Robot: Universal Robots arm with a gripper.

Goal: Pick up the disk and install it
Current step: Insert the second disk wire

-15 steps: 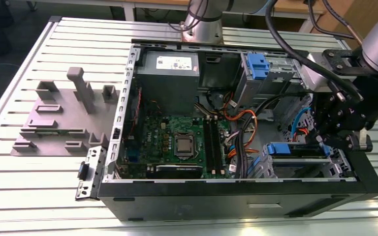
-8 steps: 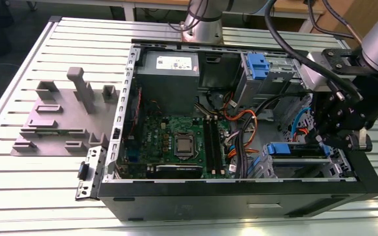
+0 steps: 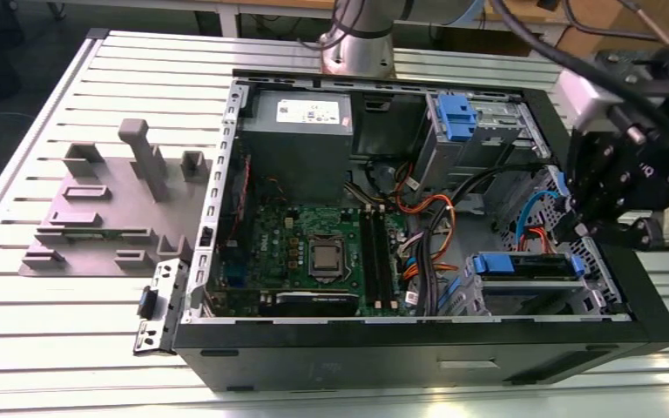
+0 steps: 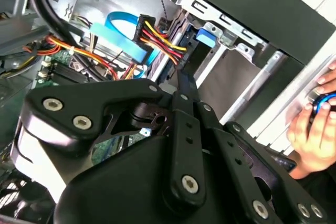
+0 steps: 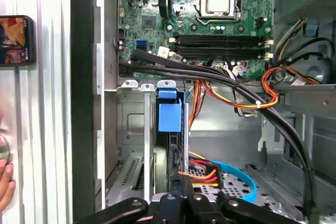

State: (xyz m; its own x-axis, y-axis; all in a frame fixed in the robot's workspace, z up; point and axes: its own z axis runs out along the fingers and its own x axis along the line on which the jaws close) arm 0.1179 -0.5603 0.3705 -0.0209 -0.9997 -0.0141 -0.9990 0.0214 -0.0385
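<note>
The disk (image 3: 526,266), black with a blue bracket, lies in the lower drive bay of the open computer case (image 3: 428,335), at the exterior view's right. In the first wrist view the disk (image 5: 169,116) shows edge-on, slotted upright in the metal bay with its blue tab at the far end. My gripper (image 3: 577,228) hangs over the case's right wall, just at the disk's near end. In both wrist views the gripper (image 4: 181,80) (image 5: 181,182) has its fingers drawn together into one thin tip pointing at the disk's (image 4: 206,38) edge. Whether the tip touches it is unclear.
Red, yellow and black cables (image 5: 236,85) and a blue ribbon cable (image 4: 123,38) run close beside the bay. Inside the case are the motherboard (image 3: 311,252), grey power supply (image 3: 300,131) and upper blue caddy (image 3: 456,117). A grey fixture (image 3: 114,200) stands left. A person's hand (image 4: 315,124) rests outside the case.
</note>
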